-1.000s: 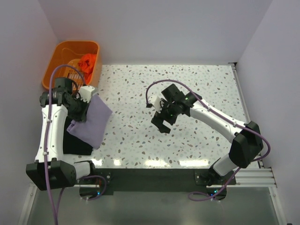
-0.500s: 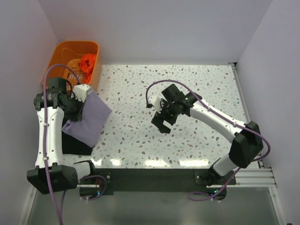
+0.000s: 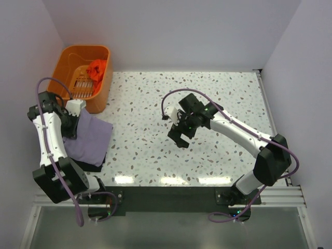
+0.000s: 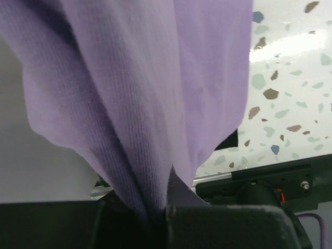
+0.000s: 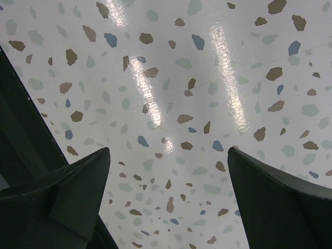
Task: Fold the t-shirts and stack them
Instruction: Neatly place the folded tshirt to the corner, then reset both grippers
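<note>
Left hand [image 3: 71, 123] clamped on folded lilac-purple soft cloth t-shirt [image 3: 89, 140], which lies over black cloth t-shirt [image 3: 93, 166] at left edge of speckled white desk [image 3: 218, 93]; right hand [image 3: 179, 136] fingers apart above desk centre.

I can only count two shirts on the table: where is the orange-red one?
Top view: the orange-red t-shirt lies bunched inside the orange basket at the far left corner of the table.

Three t-shirts [image 3: 91, 137], one basket [image 3: 105, 83], two arms [image 3: 236, 130]
</note>
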Tool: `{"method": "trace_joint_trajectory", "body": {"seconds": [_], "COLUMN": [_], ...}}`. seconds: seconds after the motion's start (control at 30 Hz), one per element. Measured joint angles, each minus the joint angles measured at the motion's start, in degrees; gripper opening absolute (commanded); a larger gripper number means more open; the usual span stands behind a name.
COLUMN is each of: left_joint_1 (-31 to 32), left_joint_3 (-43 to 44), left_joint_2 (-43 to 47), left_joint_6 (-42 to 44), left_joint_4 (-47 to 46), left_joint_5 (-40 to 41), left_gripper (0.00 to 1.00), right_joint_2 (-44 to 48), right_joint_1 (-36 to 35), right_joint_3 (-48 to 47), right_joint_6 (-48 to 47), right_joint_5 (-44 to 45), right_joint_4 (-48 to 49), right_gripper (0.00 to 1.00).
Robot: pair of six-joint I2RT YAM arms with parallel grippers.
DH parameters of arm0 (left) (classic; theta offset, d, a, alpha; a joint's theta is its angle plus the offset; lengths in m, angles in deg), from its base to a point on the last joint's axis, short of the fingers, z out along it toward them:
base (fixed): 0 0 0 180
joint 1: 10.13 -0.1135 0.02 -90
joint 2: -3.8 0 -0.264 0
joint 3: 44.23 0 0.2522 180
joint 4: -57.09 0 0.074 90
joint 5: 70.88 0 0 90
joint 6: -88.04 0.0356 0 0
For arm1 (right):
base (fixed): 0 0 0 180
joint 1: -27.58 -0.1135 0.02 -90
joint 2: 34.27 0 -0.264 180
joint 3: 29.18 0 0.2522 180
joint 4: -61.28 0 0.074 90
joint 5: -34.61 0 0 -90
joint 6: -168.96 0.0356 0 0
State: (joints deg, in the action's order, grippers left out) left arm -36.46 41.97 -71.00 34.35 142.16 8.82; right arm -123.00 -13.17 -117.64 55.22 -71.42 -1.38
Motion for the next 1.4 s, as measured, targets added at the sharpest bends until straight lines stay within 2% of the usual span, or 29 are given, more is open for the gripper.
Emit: {"method": "trace_joint_trajectory", "body": {"seconds": [0.33, 0.37, 0.47, 0.5, 0.57, 0.6, 0.63, 0.7, 0.77, 0.8, 1.0, 1.1, 1.23, 1.4], "left_joint_1": [-7.21, -7.54, -8.55, -8.96, -9.75, -10.29, -10.84, -11.63, -11.98, -12.04, -10.8, -7.37, 3.67, 18.78], "left_joint_3": [-4.26, -4.98, -7.1, -7.67, -8.33, -8.35, -8.33, -7.78, -6.51, -5.66, 2.32, 6.69, 11.85, 20.26], "left_joint_2": [-4.74, -5.11, -6.43, -6.82, -7.39, -7.61, -7.63, -7.58, -7.32, -7.02, -3.5, -1.81, -0.9, -5.35], "left_joint_6": [2.56, 2.56, 2.58, 2.6, 3.17, 3.58, 4.11, 4.13, 4.61, 4.85, 5.33, 4.76, 0.96, -6.25], "left_joint_4": [-8.68, -9.55, -12.74, -13.88, -15.72, -16.5, -17.35, -18.12, -18.29, -18.29, -16.92, -15.74, -14.99, -15.56], "left_joint_5": [1.88, 2.08, 3.17, 3.61, 4.66, 5.14, 5.64, 6.14, 6.16, 5.97, 2.78, 0.81, 0.17, -2.19], "left_gripper": [0.0, 0.03, 0.18, 0.3, 0.44, 0.64, 0.7, 0.88, 0.91, 0.96, 1.0, 1.0, 1.0, 1.0], "right_joint_2": [0.0, 0.0, 0.0, 0.0, 0.0, 0.0, 0.0, 0.0, 0.0, 0.0, 0.0, 0.0, 0.13, 1.57], "right_joint_1": [0.0, 0.0, 0.0, 0.0, 0.0, 0.0, 0.0, 0.0, 0.0, 0.02, 1.95, 5.16, 11.06, 19.04], "right_joint_3": [0.66, 0.83, 0.9, 0.9, 0.9, 0.9, 0.9, 0.9, 0.9, 0.9, 0.66, -0.46, -2.78, -4.35], "right_joint_6": [-0.39, -0.42, -0.55, -0.57, -0.63, -0.72, -0.74, -0.76, -0.76, -0.76, -0.11, 0.98, 3.28, 6.88], "right_joint_5": [0.04, 0.07, 0.07, 0.09, 0.09, 0.09, 0.11, 0.15, 0.2, 0.22, 0.09, -0.02, -0.24, -0.37], "right_joint_4": [-0.02, -0.07, -0.22, -0.22, -0.28, -0.35, -0.42, -0.46, -0.44, -0.44, -0.42, -0.42, 0.46, 2.03], "right_gripper": [0.99, 0.99, 0.99, 0.99, 0.99, 0.99, 0.99, 0.99, 0.99, 0.99, 0.99, 0.99, 0.99, 0.99]}}
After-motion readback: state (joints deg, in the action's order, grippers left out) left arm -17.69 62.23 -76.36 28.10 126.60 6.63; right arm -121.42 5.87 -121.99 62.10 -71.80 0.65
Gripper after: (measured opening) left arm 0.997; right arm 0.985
